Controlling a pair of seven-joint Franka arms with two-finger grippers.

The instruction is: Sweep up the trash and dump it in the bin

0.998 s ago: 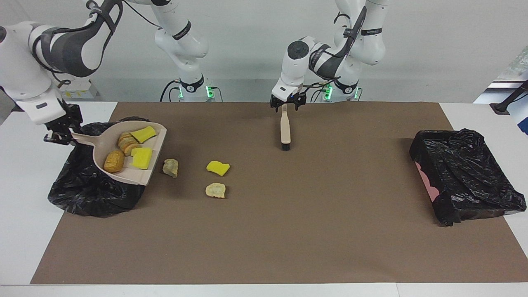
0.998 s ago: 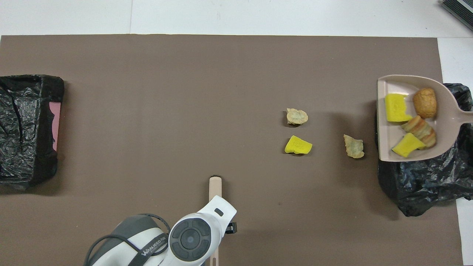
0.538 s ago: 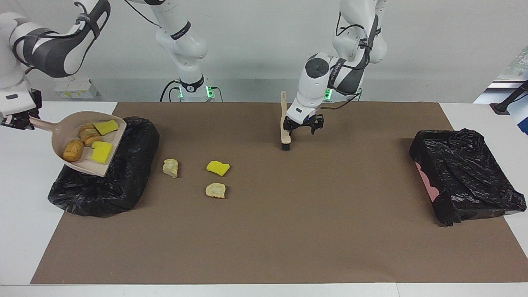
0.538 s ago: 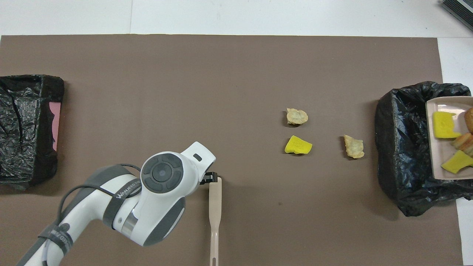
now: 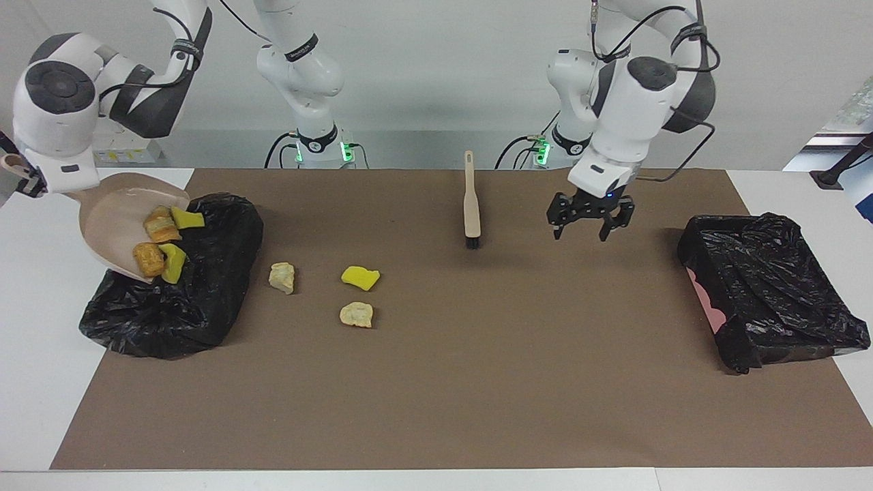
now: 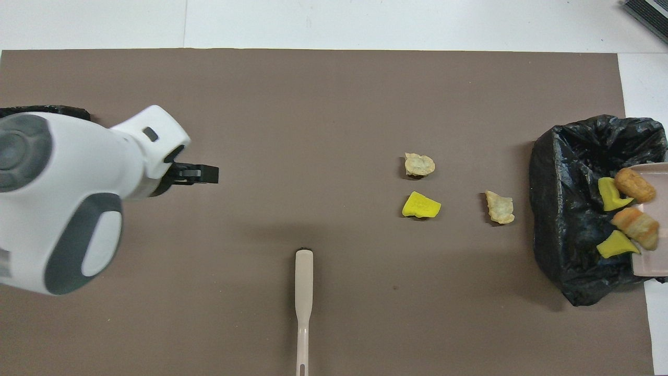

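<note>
My right gripper (image 5: pixel 26 183) is shut on the handle of the beige dustpan (image 5: pixel 109 218), which tilts steeply over the black-lined bin (image 5: pixel 177 307) at the right arm's end. Several pieces of trash (image 5: pixel 160 239) have slid to the pan's lower lip, over the bin's opening (image 6: pixel 574 209). Three more pieces lie on the brown mat beside the bin: a pale lump (image 5: pixel 282 277), a yellow scrap (image 5: pixel 360 277) and a tan lump (image 5: pixel 357 314). My left gripper (image 5: pixel 590 230) hangs open and empty over the mat, apart from the brush (image 5: pixel 470 204).
The beige brush (image 6: pixel 303 292) lies flat on the mat, bristles pointing away from the robots. A second black-lined bin (image 5: pixel 771 286) sits at the left arm's end. The brown mat (image 5: pixel 477 382) covers most of the white table.
The right arm raised the dustpan and tipped it over the bin, so the pieces slid to its lip. The left gripper left the brush and swung toward the left arm's end.
</note>
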